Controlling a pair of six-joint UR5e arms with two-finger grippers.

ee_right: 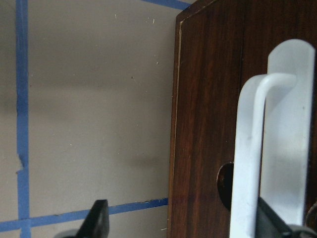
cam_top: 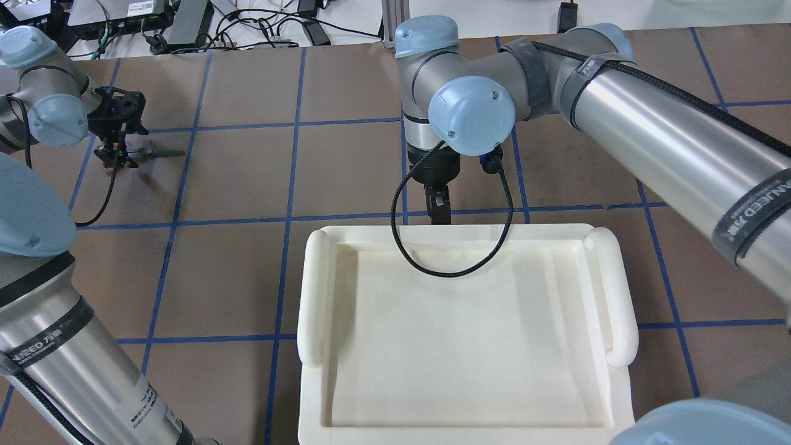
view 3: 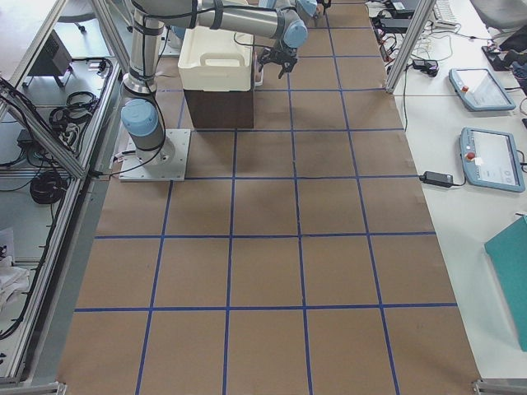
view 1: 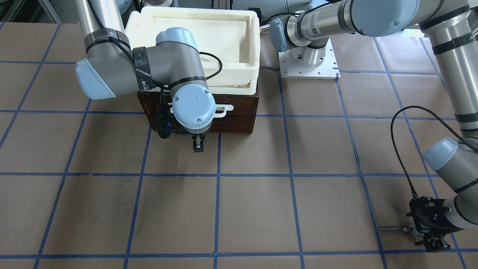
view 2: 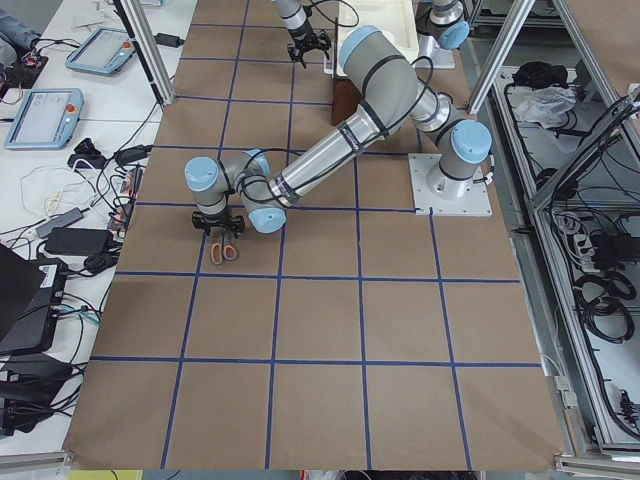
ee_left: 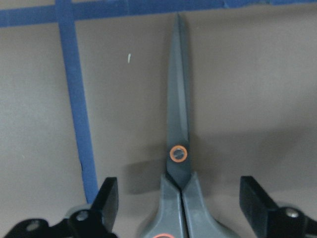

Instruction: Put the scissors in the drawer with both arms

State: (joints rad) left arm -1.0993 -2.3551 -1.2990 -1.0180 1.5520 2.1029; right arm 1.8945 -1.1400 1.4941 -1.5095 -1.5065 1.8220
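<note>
Small grey-handled scissors (ee_left: pixel 178 148) with slim dark blades lay flat on the table (ee_left: pixel 247 74), well apart from the dark brown wooden drawer (ee_right: pixel 208 99). The left gripper (ee_left: pixel 181 206) straddled them, jaws spread, probably to grasp. The right gripper (ee_right: pixel 184 220), also spread, bracketed the drawer's white bar handle (ee_right: pixel 247 148), seemingly to pull. The wrist views showed both gaps.
</note>
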